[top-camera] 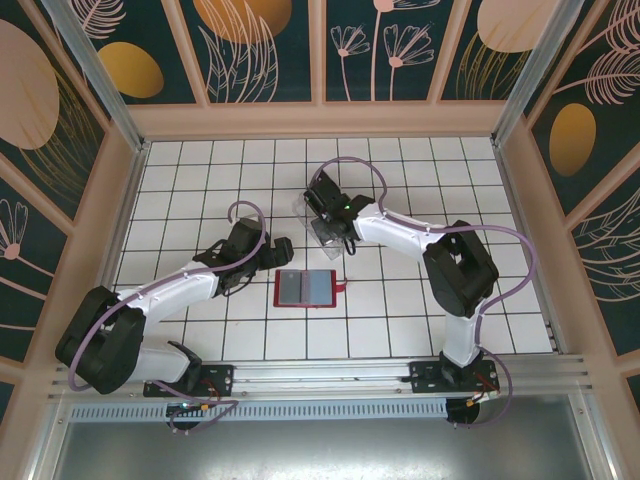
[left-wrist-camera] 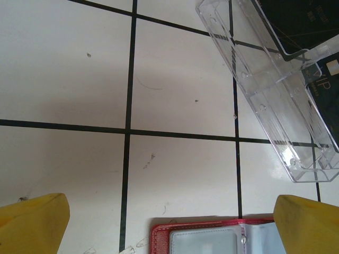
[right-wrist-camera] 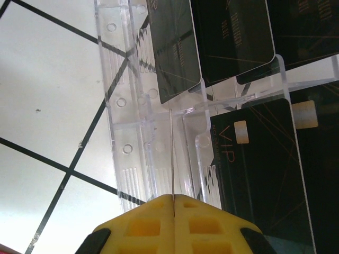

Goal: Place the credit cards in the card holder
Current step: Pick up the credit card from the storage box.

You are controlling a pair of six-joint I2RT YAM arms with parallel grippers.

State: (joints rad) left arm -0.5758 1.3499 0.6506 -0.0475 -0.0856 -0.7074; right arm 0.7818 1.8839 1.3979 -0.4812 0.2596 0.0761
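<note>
Right fingers [right-wrist-camera: 153, 227]: pressed flat together. A hair-thin line rises from the seam between them, which I take for an edge-on card [right-wrist-camera: 171, 153] clamped where it stands in the rack.
Left fingers [left-wrist-camera: 37, 222]: spread wide apart, holding nothing, hovering over bare tile at the far edge of the wallet.
Credit cards [right-wrist-camera: 233, 37]: dark, with pale gold lettering, one marked VIP. All those visible sit upright in the rack's slots; none is in the wallet.
Card holder [top-camera: 305, 288]: the red wallet lies open and flat, grey-blue pockets up, between the two arms and on the near side of the rack. Its pockets look empty.
Clear rack [right-wrist-camera: 124, 111]: see-through plastic with slotted dividers, lying at an angle on the tiles near the wallet but not touching it.
Worktop [left-wrist-camera: 69, 69]: white tiles with black grid lines.
Step in hand: judging by the grip, the picking of a first card out of the rack; the filling has not begun.
Next move calls for: a straight pull along the slot so the card does not bind or drag the light rack. The card then goes across to the wallet and enters a pocket mouth edge first, perhaps with the left fingers steadying the wallet.
</note>
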